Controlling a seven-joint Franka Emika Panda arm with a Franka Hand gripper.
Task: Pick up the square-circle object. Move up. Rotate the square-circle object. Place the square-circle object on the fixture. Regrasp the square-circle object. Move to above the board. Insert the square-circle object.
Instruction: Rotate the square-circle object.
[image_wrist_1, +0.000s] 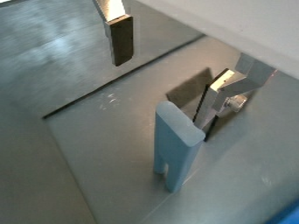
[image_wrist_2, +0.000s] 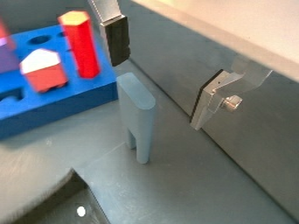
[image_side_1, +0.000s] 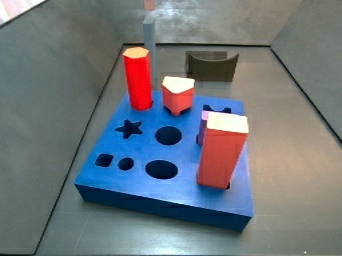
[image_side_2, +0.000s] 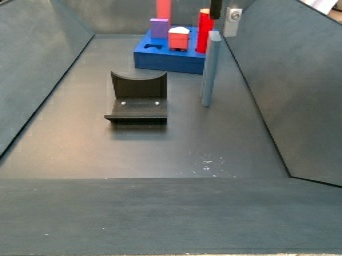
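The square-circle object (image_wrist_2: 139, 118) is a slim grey-blue peg standing upright on the grey floor, just beside the blue board (image_wrist_2: 33, 112). It also shows in a wrist view (image_wrist_1: 177, 150) and in both side views (image_side_2: 209, 72) (image_side_1: 147, 38). My gripper (image_wrist_2: 160, 87) is open and hovers over the peg's top. One dark-padded finger (image_wrist_1: 121, 39) and the other finger (image_wrist_1: 219, 98) stand wide apart on either side, touching nothing. The fixture (image_side_2: 136, 98), a dark block with a curved notch, sits on the floor apart from the peg. In a side view the gripper (image_side_2: 230, 18) is above the peg.
On the board stand a red hexagonal column (image_side_1: 138, 78), a red piece with a pale pointed top (image_side_1: 178, 96) and a big red block with a pale top (image_side_1: 223, 150). Open holes (image_side_1: 163, 170) show in the board's front part. Grey walls (image_side_2: 267, 80) enclose the floor.
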